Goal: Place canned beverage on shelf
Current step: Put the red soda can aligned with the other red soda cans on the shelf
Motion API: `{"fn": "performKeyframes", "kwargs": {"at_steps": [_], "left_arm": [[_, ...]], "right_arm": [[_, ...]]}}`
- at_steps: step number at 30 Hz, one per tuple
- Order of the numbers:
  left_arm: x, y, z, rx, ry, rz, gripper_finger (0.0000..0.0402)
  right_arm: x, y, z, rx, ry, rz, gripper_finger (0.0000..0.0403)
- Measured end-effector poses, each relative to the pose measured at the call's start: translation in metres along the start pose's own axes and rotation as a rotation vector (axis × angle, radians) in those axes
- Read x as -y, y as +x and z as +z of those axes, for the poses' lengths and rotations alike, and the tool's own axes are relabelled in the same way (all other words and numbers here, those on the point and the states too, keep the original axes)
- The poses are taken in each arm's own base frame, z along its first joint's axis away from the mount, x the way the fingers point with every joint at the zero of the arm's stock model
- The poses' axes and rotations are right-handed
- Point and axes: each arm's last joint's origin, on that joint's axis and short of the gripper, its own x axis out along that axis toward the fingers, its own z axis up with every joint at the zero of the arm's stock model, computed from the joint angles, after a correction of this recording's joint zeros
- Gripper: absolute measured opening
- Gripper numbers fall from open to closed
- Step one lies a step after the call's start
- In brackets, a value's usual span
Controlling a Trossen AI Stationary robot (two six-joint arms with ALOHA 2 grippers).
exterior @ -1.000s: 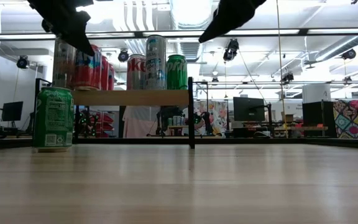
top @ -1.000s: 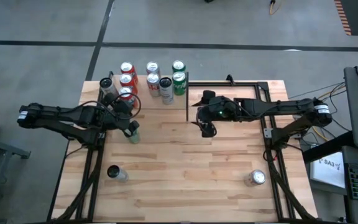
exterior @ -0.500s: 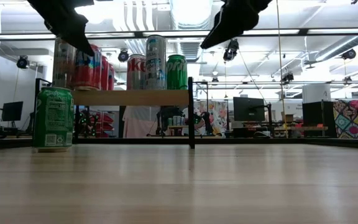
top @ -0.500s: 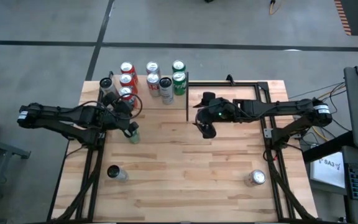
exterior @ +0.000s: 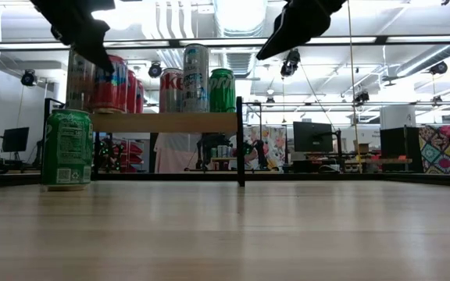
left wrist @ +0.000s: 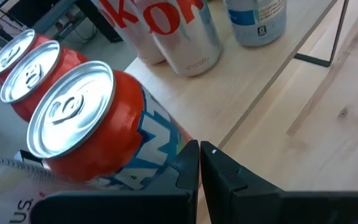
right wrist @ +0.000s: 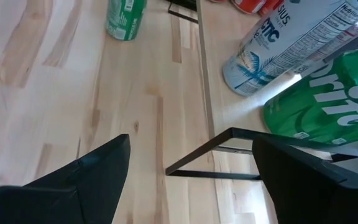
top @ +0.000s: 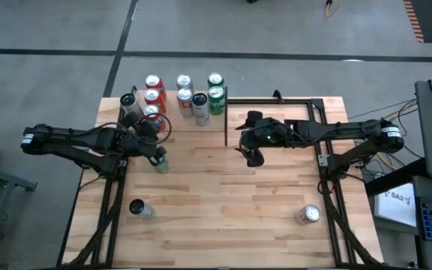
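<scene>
The shelf [top: 201, 133] stands at the table's far left and bears several cans. Among them is an orange can [left wrist: 92, 124], upright on the shelf board near its front edge. My left gripper [left wrist: 199, 163] is shut, its tips right beside that can's lower side; from above, my left gripper [top: 156, 131] is at the shelf's front left. A green can [top: 160, 162] stands on the table just before the shelf. My right gripper [top: 250, 155] hangs open above the table, right of the shelf, with nothing between its fingers. My left gripper has its shut fingertips [left wrist: 191, 152] against the lower side of the orange can [left wrist: 148, 168], coming at it slanting down. I cannot tell whether they touch it. The can stands upright on the shelf board.
Two more cans stand on the table, one near the front left [top: 139, 208] and one near the front right [top: 308, 215]. A black metal frame [top: 306, 101] lies at the far right. Thin black shelf posts [exterior: 241, 140] stand at the shelf's right end.
</scene>
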Motion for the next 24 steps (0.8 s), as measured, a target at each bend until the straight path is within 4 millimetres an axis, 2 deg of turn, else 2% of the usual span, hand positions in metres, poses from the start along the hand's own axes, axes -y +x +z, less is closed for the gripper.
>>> {"fn": "performKeyframes", "kwargs": {"at_steps": [10, 14, 18, 21, 24], "left_arm": [[-0.003, -0.004, -0.005, -0.033, -0.014, -0.034, 0.0000], [-0.002, -0.014, -0.004, -0.024, 0.065, -0.151, 0.0000], [-0.011, -0.028, 0.001, 0.058, 0.098, -0.140, 0.0000], [-0.027, -0.040, 0.010, 0.142, 0.027, -0.095, 0.0000], [-0.041, -0.051, 0.016, 0.196, -0.029, -0.071, 0.0000]], "right_arm": [[0.000, 0.000, 0.001, 0.015, 0.029, 0.020, 0.0325], [0.001, 0.001, 0.012, 0.137, 0.070, 0.039, 0.0325], [0.004, 0.011, 0.025, 0.273, 0.130, -0.001, 0.0323], [0.004, 0.025, 0.034, 0.353, 0.167, -0.030, 0.0302], [0.004, 0.040, 0.042, 0.414, 0.182, -0.047, 0.0258]]}}
